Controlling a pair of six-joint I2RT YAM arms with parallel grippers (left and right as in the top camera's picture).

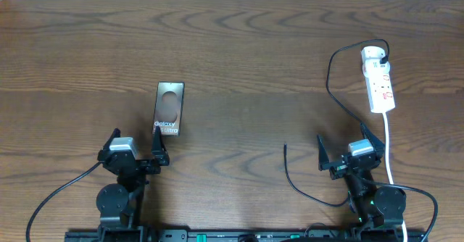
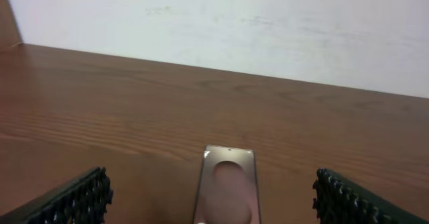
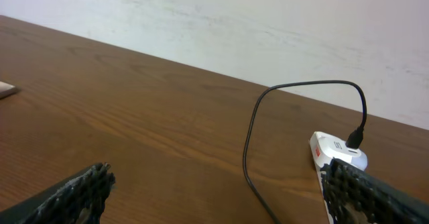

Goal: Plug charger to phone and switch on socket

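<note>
The phone lies flat at the table's left centre, a dark slab with a brownish oval and white lettering. My left gripper stands open just in front of its near end, touching nothing. In the left wrist view the phone lies between and beyond the spread fingers. The socket is a white strip at the right rear, and the black charger loops out of its far end. The cable's free tip rests left of my open, empty right gripper. The right wrist view shows the charger and the socket ahead.
The socket's white cord runs toward the table's front edge, passing close to the right of my right arm. Black arm cables trail off both bases at the front. A pale wall stands behind the table's far edge.
</note>
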